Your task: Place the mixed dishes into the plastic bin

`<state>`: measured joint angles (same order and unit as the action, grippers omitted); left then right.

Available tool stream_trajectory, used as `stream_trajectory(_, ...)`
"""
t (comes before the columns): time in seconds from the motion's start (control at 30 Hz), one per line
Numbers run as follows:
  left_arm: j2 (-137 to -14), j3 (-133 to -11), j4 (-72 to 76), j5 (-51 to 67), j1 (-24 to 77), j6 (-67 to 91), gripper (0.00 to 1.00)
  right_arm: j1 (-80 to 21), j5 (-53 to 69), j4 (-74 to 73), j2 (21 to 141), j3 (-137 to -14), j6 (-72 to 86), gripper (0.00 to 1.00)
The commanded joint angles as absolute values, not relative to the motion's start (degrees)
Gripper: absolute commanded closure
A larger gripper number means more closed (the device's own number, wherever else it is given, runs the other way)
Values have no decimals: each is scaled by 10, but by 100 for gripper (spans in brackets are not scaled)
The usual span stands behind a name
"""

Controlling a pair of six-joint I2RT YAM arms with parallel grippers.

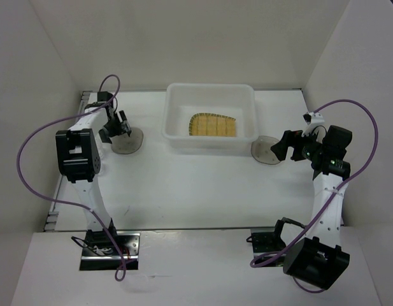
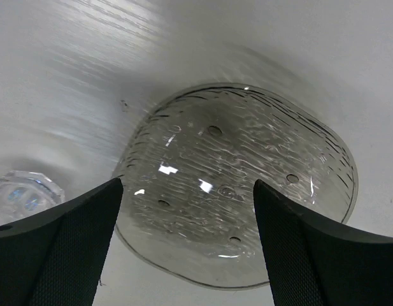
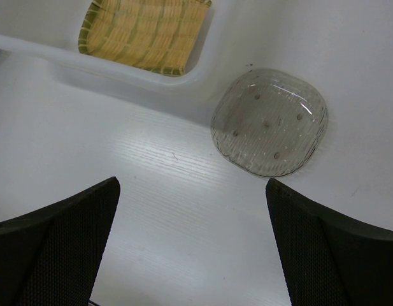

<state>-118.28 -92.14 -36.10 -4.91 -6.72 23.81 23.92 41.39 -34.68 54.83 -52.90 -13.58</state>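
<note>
Flat inside the plastic bin: tan-yellow fan-shaped plate. On the counter, just left of the bin: left smoky-grey dish, left jaws released above it, grasping nothing; tiny clear cup close beside. Just right of the bin: right smoky-grey dish, right jaws released, short of it, empty.

Bright, diffuse light washed the white table, leaving only soft shadows. In the left wrist view, white glints dotted the grey dish, and the upper left was streaked with blur.
</note>
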Motion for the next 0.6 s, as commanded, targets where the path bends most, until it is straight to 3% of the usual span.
stream_trajectory(0.0,-1192,-917,-350,-17,-67,219,11,237,425,-328,533,-528,-143,0)
stream_trajectory(0.33,-1180,-888,-344,25,-67,214,26,237,420,-328,533,-528,-143,0)
stream_trajectory(0.57,-1186,-888,-344,37,-67,208,58,237,415,-328,533,-523,-143,0)
